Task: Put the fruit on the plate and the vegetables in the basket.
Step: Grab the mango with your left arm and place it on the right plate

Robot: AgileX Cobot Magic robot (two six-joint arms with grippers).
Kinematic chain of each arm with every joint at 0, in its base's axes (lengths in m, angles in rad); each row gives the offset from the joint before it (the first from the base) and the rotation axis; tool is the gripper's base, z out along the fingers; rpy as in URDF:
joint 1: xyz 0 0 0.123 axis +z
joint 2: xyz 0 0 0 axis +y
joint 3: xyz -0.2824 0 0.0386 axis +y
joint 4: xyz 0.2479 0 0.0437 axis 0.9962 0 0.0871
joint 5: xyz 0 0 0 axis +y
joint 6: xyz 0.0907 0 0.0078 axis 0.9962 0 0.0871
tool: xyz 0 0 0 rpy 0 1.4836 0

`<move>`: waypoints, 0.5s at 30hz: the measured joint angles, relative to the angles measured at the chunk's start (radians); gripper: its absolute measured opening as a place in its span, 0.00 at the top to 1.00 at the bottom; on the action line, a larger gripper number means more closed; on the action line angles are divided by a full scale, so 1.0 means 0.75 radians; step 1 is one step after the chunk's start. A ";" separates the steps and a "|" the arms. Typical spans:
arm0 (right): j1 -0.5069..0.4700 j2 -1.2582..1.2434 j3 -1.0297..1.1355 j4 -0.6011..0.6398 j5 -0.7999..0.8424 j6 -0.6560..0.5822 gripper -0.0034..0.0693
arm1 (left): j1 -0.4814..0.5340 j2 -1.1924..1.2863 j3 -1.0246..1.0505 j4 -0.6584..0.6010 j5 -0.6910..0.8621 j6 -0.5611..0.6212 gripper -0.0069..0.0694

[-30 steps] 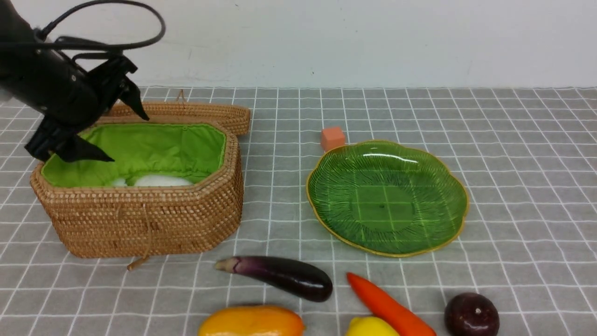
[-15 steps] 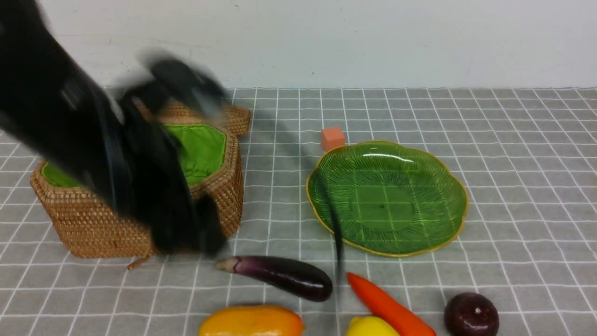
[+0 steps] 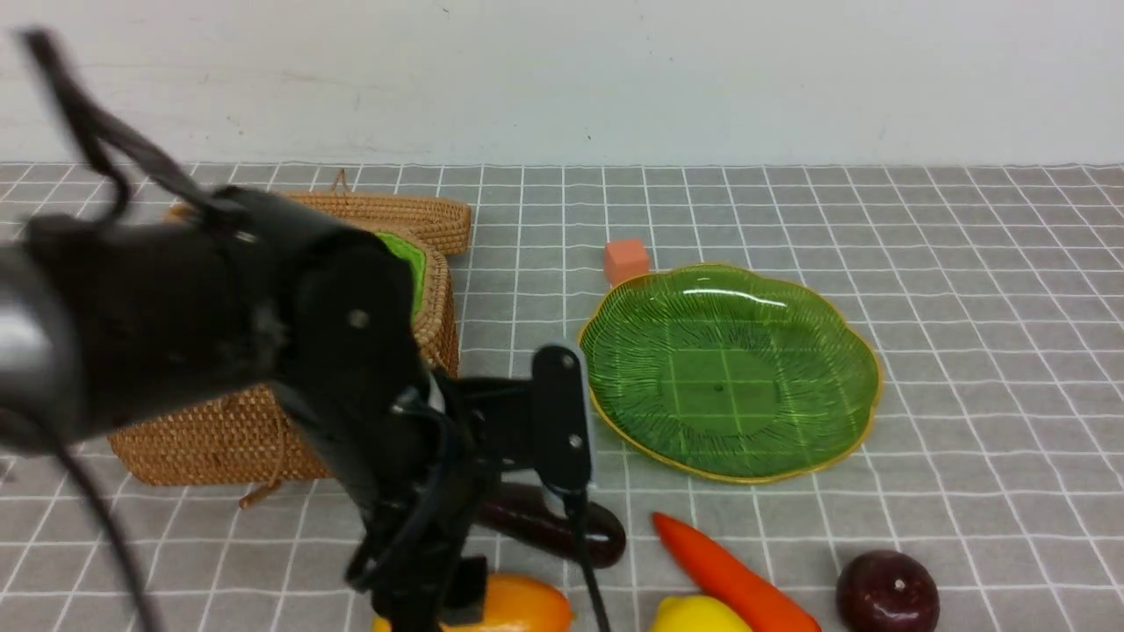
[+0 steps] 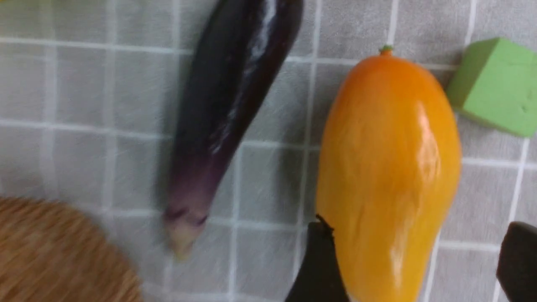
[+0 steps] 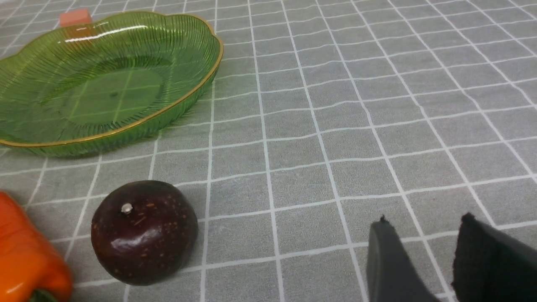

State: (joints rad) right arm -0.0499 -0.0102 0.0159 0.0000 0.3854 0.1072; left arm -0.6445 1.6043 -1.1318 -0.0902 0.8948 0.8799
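Note:
My left gripper (image 4: 419,226) is open and low over the orange-yellow mango (image 4: 390,167), one finger above the edge of its side, the other well clear. The purple eggplant (image 4: 230,105) lies beside the mango. In the front view my left arm covers most of the wicker basket (image 3: 219,439); the radish is hidden. The mango (image 3: 522,606), eggplant (image 3: 571,531), carrot (image 3: 729,575), lemon (image 3: 698,616) and maroon fruit (image 3: 887,592) lie along the front edge. The green plate (image 3: 729,369) holds nothing. My right gripper (image 5: 424,218) is open and empty, to one side of the maroon fruit (image 5: 144,230).
A small orange cube (image 3: 626,260) sits behind the plate. A green cube (image 4: 495,84) lies near the mango's stem end. The basket lid (image 3: 395,215) leans behind the basket. The basket's edge (image 4: 54,251) is close to the eggplant's tip.
My left arm has swung from above the basket forward and down to the mango and eggplant at the front edge. The objects on the table have not moved.

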 joint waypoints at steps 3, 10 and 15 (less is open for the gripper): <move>0.000 0.000 0.000 0.000 0.000 0.000 0.62 | 0.000 0.101 0.000 -0.002 -0.041 -0.013 0.17; 0.000 0.000 0.000 0.000 0.000 0.000 0.62 | 0.001 0.222 0.000 0.011 -0.080 -0.057 0.16; 0.000 0.000 0.000 0.000 0.000 0.000 0.62 | 0.001 0.225 0.000 0.038 -0.034 -0.061 0.24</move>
State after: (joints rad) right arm -0.0499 -0.0102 0.0159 0.0000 0.3854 0.1072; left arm -0.6435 1.7731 -1.1318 -0.0616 0.8689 0.8344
